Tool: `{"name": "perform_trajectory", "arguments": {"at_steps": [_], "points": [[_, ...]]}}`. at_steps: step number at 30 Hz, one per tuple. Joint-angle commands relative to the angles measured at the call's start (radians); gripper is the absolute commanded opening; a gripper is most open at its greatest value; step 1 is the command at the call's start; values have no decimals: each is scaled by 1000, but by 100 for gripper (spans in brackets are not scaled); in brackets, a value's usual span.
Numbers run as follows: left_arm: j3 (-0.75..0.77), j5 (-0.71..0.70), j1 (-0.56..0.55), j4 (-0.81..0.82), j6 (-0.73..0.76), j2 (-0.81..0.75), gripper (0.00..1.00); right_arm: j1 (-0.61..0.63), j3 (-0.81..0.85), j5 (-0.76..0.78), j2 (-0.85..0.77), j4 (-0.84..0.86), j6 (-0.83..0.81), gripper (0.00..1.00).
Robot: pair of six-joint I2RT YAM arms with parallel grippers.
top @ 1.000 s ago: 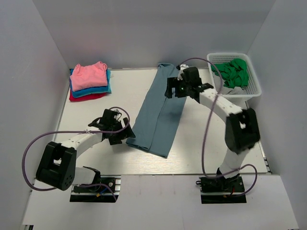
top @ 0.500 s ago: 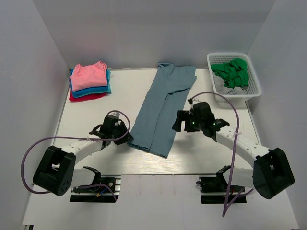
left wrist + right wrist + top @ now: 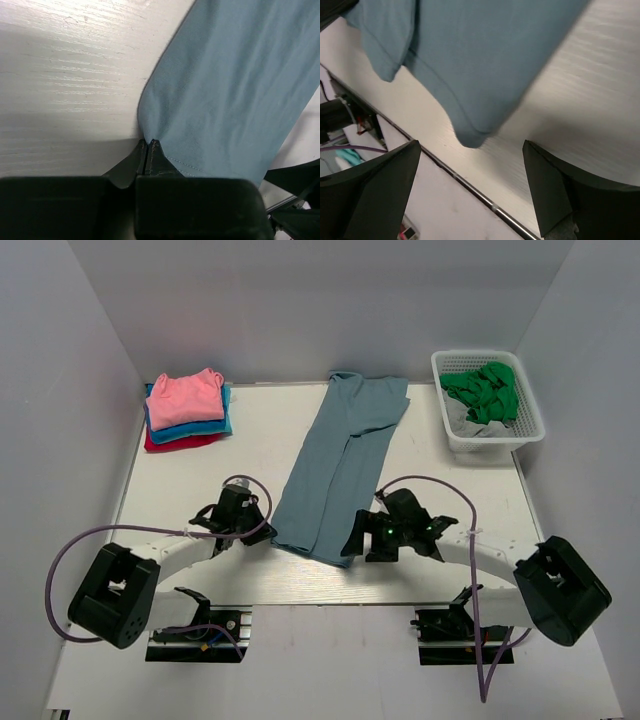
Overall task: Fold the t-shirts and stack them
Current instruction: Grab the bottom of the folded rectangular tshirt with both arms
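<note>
Left wrist view: slate-blue t-shirt (image 3: 225, 85) stretched across the bench (image 3: 200, 500), far edge to near edge.
My left gripper (image 3: 148, 150) pinches its near hem corner; my right gripper (image 3: 471, 143) gapes at the other. Limp, light cloth: grip corners.

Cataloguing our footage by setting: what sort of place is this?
Probably a robot-lab test cell: white walls box in a table with two robot arms, a slate-blue t-shirt and a mesh basket.

From overhead I look down from behind the arms, while my wrist cameras peer closely past the left gripper (image 3: 148, 149) and right gripper (image 3: 471, 150), all sharing the hem of the slate-blue t-shirt (image 3: 335, 475).
</note>
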Motion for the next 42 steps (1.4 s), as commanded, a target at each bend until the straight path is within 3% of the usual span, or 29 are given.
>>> {"name": "perform_trajectory", "arguments": {"at_steps": [1,3,6,10,15,16,20,21,23,25,26,27,30,34,39,42], "points": [[-77,-38,-29,-224,21,72,0,47,-19,-33,58,98,112,89],[-67,-18,-29,-238,8,48,0,72,-13,-42,84,111,132,89],[-67,-18,-40,-275,-34,-10,0,93,-22,-10,102,71,149,80],[-77,-18,-50,-312,-67,-98,0,99,-53,0,95,71,176,61],[-101,-30,-60,-332,-100,-156,0,99,-76,63,96,37,216,48],[-110,-30,-69,-332,-100,-167,0,98,-82,68,99,42,222,38],[-110,-18,-78,-332,-122,-167,0,102,-91,47,86,40,221,14],[-121,-9,-78,-332,-131,-167,0,104,-91,36,81,16,215,12],[-121,4,-90,-321,-142,-176,0,110,-84,11,63,-6,186,12],[-130,13,-100,-321,-153,-192,0,119,-81,-1,55,-47,160,21],[-130,22,-110,-321,-162,-210,0,127,-76,-19,52,-53,152,33],[-139,22,-119,-330,-162,-219,0,129,-76,-29,53,-60,144,59],[-140,11,-132,-341,-173,-245,0,150,-70,-42,85,-64,143,72],[-140,2,-143,-341,-173,-256,0,171,-71,-39,98,-63,169,69],[-140,-16,-152,-362,-182,-265,0,191,-91,25,47,-119,225,57],[-149,-16,-161,-372,-182,-287,0,202,-129,37,7,-133,256,40]]}}
